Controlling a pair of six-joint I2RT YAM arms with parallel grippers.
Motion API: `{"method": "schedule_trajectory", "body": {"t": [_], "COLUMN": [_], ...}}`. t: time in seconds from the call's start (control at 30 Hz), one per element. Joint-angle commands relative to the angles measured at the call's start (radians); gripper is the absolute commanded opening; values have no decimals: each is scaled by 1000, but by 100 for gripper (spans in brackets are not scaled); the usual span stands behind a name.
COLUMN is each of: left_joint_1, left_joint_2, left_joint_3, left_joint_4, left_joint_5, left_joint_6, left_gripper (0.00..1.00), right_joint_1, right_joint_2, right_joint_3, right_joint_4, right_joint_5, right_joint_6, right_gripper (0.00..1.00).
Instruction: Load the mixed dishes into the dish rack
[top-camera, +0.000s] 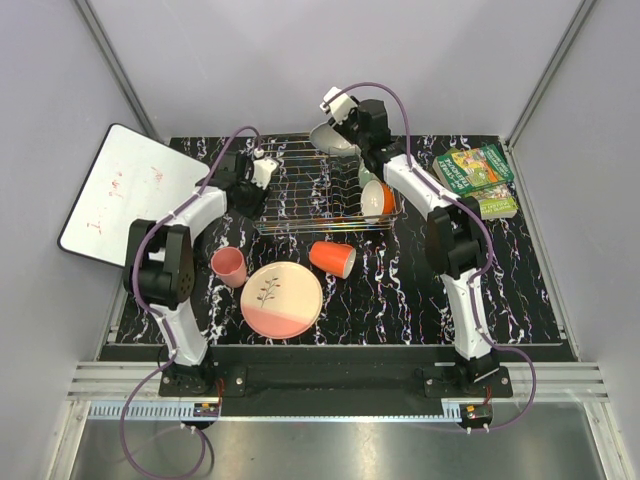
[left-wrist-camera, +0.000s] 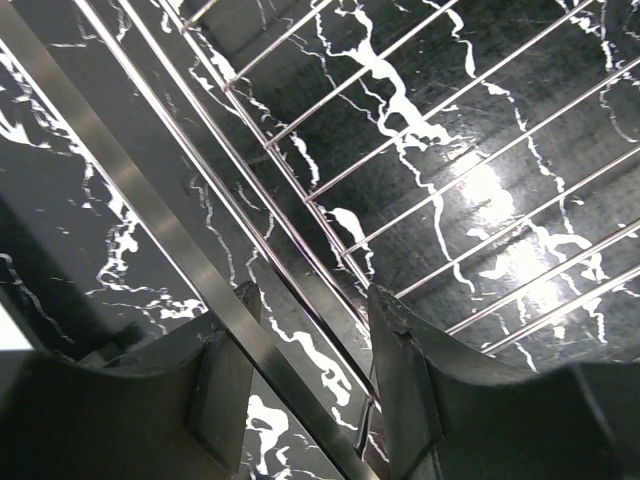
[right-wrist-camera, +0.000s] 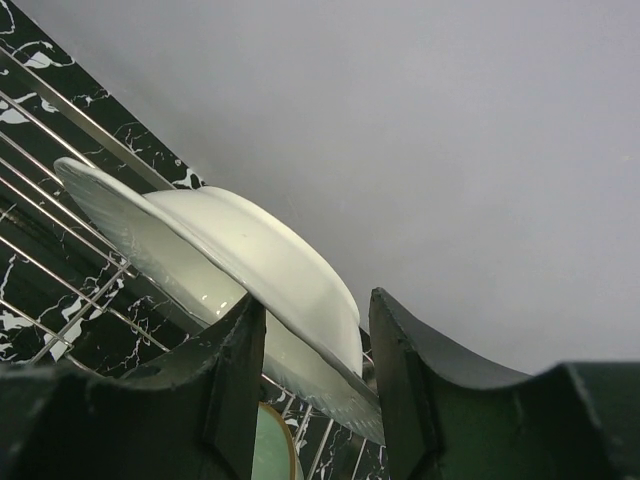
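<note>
White plate (right-wrist-camera: 230, 255), likely stiff, slick-glazed and breakable, rests tilted at the far edge of the dish rack (top-camera: 300, 190), its rim between the parted right fingers (right-wrist-camera: 232, 400); the left fingers (left-wrist-camera: 222, 390) stand open astride the rack's left side.

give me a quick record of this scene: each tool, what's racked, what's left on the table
left tool: open, fingers either side of the rack rim bar
right tool: part open around white plate, which rests tilted at the rack's far edge
in rack: white plate, orange-and-white bowl, green bowl beside it
on table: pink plate, pink cup, orange mug on its side
not yet racked: those three
</note>
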Motion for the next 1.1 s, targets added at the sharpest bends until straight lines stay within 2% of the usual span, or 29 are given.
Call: {"method": "schedule_trajectory", "body": {"t": [0.0, 0.4, 0.53, 0.73, 0.87, 1.0, 1.07], "left_joint_1": [-2, -57, -73, -88, -96, -122, -133], "left_joint_2": [5, -30, -41, -51, -53, -39, -33], "left_joint_3": [-66, -123, -129, -144, -135, -124, -117], "left_joint_4": [-115, -74, -69, -65, -66, -68, -68], "left_joint_5": [-73, -109, -113, -116, -106, -106, -104], "left_joint_6": [130, 249, 257, 269, 274, 282, 283], "left_gripper": [49, 48, 48, 48, 47, 47, 47], "right_joint_1": [-21, -33, -44, -45, -39, -30, -30], "right_joint_2": [-3, 20, 46, 51, -15, -159, -195], "right_joint_3": [86, 138, 183, 166, 62, -186, -242], "right_joint_4": [174, 194, 171, 149, 160, 261, 275], "right_joint_5": [102, 120, 97, 103, 114, 105, 102], "right_joint_6": [51, 91, 125, 174, 182, 169, 186], "right_gripper": [49, 49, 49, 49, 49, 49, 49]}}
